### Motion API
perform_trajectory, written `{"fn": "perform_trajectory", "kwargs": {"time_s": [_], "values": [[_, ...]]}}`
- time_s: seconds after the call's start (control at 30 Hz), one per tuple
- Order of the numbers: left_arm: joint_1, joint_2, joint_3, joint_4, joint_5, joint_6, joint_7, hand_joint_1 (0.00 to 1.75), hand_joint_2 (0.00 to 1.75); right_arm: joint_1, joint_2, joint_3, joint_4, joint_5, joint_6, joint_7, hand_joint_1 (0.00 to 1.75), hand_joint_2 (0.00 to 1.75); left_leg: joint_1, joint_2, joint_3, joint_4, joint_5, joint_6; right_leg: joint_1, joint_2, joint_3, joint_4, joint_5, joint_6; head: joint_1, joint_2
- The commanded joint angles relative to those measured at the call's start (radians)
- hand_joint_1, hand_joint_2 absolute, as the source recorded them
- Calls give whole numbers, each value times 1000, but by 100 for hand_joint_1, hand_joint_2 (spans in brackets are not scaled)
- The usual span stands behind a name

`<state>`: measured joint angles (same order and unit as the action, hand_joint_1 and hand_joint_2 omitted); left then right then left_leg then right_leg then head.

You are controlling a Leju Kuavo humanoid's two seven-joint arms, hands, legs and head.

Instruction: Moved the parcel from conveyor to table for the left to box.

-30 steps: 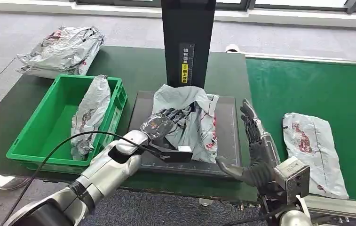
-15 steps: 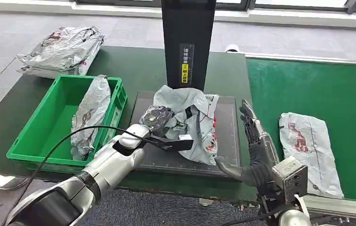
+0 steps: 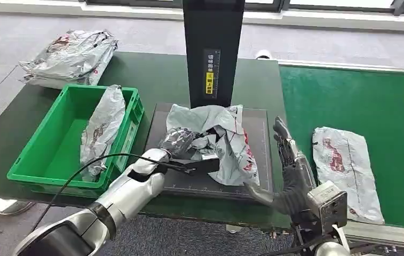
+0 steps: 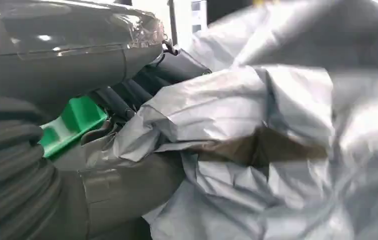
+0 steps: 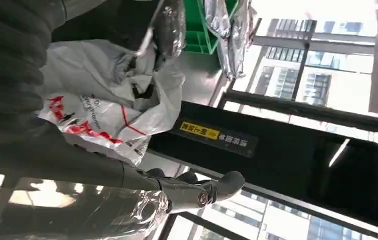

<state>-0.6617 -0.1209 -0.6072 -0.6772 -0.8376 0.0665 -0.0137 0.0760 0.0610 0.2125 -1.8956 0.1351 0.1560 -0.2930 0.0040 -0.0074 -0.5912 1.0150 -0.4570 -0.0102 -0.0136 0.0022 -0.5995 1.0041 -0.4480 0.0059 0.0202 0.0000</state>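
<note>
A crumpled grey parcel (image 3: pixel 223 140) with red print lies on the black pad (image 3: pixel 258 173) in front of the black column. My left hand (image 3: pixel 178 141) grips its bunched left side; up close, the dark fingers (image 4: pixel 122 100) dig into a fold of the grey parcel (image 4: pixel 256 150). My right hand (image 3: pixel 291 165) stands upright and open just off the pad's right edge, with nothing in it. From the right wrist, its fingers (image 5: pixel 191 192) are spread, apart from the parcel (image 5: pixel 102 100).
The green box (image 3: pixel 45 154) left of the pad holds one grey parcel (image 3: pixel 103 125). Another parcel (image 3: pixel 343 170) lies flat on the green conveyor (image 3: pixel 359 101) at the right. A pile of parcels (image 3: pixel 71 56) sits at the table's far left. The black column (image 3: pixel 213 48) stands behind the pad.
My left hand's fingers have curled into the parcel and bunched up its left side. The conveyor parcel has drifted a little to the left. My right hand has barely moved.
</note>
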Motion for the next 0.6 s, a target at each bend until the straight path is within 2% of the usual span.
{"fn": "perform_trajectory", "kwargs": {"time_s": [0.03, 0.23, 0.33, 0.4, 0.6], "values": [[128, 142, 312, -574, 26, 25, 50, 175, 175, 73, 50, -113, -50, 25, -33, 5, 0, 175, 1, 2, -1, 1, 0, 0, 1, 2, -2, 0, 0, -1, 0, 0], [153, 187, 440, -804, -32, 79, 86, 175, 175, 91, 61, -135, -69, 27, -45, 9, 0, 175, 1, 5, -1, 0, -1, -1, 2, 4, -2, 0, 0, -1, 0, 0], [159, 186, 445, -812, -30, 72, 87, 175, 175, 92, 62, -135, -70, 27, -45, 9, 0, 175, 1, 6, 0, 0, -1, -1, 1, 5, -2, 0, 0, -1, 0, 0], [158, 190, 478, -831, -78, 141, 102, 175, 175, 94, 61, -136, -72, 28, -48, 10, 0, 175, 1, 5, 1, -1, -1, -1, 2, 4, -1, 0, -1, -2, 0, 0], [159, 205, 499, -855, -71, 127, 101, 175, 175, 96, 59, -137, -72, 27, -48, 10, 0, 175, 2, 4, 1, -1, -1, 0, 2, 3, 0, -1, -1, -1, 0, 0]]}}
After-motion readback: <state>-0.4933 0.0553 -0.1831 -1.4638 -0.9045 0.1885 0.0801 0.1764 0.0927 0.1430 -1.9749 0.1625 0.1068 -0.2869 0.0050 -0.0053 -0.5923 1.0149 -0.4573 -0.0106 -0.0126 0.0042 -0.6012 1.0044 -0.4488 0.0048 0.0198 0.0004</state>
